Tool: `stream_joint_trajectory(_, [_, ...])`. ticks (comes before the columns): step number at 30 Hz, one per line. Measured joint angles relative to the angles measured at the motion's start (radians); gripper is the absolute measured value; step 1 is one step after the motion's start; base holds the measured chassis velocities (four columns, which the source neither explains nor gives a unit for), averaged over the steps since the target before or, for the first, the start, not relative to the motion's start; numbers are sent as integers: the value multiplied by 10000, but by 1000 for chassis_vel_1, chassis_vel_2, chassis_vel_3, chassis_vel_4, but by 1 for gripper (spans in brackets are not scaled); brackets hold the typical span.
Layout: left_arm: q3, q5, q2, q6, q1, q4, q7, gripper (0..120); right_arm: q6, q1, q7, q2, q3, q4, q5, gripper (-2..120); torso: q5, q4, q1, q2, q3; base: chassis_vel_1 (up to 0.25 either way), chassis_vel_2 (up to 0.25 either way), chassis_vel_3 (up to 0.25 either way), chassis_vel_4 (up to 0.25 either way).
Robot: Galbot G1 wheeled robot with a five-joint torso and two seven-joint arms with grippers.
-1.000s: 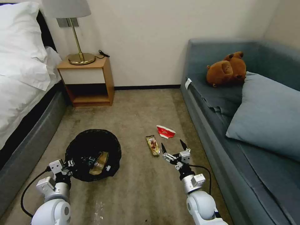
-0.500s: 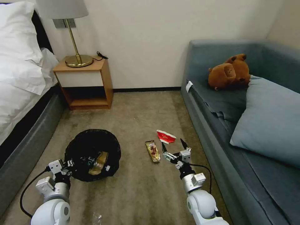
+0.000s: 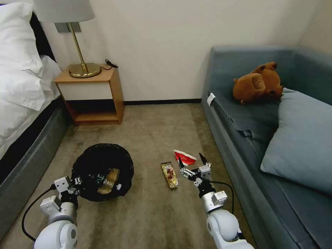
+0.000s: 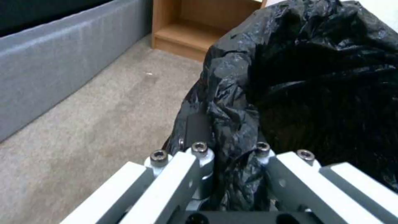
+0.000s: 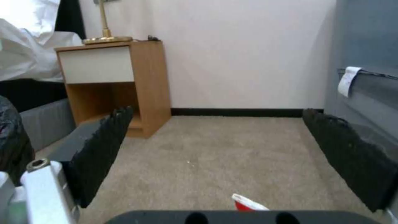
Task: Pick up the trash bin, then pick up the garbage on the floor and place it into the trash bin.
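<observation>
The trash bin [image 3: 103,162], lined with a crinkly black bag, is at my front left. My left gripper [image 3: 84,180] is shut on its near rim, and the left wrist view shows the bag [image 4: 315,77] pinched in that gripper [image 4: 230,155]. Tan and clear garbage [image 3: 108,179] lies inside the bin. A gold-brown snack wrapper [image 3: 169,174] lies on the carpet. Just right of it is the flattened red-and-white paper cup [image 3: 186,157]. My right gripper [image 3: 191,161] hangs open high up, still short of the cup. Between its black pads [image 5: 104,149], the cup [image 5: 248,203] shows low down.
A blue sofa [image 3: 235,145] with a pillow [image 3: 301,135] and a brown plush toy [image 3: 257,83] runs close along the right. On the left is a bed [image 3: 24,86]. A wooden nightstand [image 3: 91,95] with a lamp stands at the far wall. Open carpet lies ahead.
The whole view has shifted, so the camera has moved forward and slightly right. The cup and wrapper now sit closer to my open right gripper. The left gripper's hold on the bin is unchanged.
</observation>
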Motion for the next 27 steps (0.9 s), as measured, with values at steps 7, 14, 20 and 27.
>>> stream_joint_trajectory(7, [4, 35, 44, -25, 48, 0, 12, 3, 0, -10, 1, 12, -11, -7, -23, 100, 0, 0, 0, 0, 0, -85, 77, 81, -78])
stream_joint_trajectory(14, [39, 151, 44, -26, 39, -22, -12, 3, 3, -26, 2, 6, -19, -69, -26, 100, 0, 0, 0, 1, -1, -60, 70, 64, -80])
stream_joint_trajectory(20, [96, 182, -44, 13, 29, -132, -69, 3, 57, -63, -25, 4, -15, -140, -78, 100, 0, 0, 0, 0, 0, -83, 79, 75, -77])
stream_joint_trajectory(27, [100, 174, -53, 22, 28, -139, -72, 3, 234, -78, -23, 9, -57, -279, -202, 100, 0, 0, 0, 0, 0, -96, 80, 82, -89])
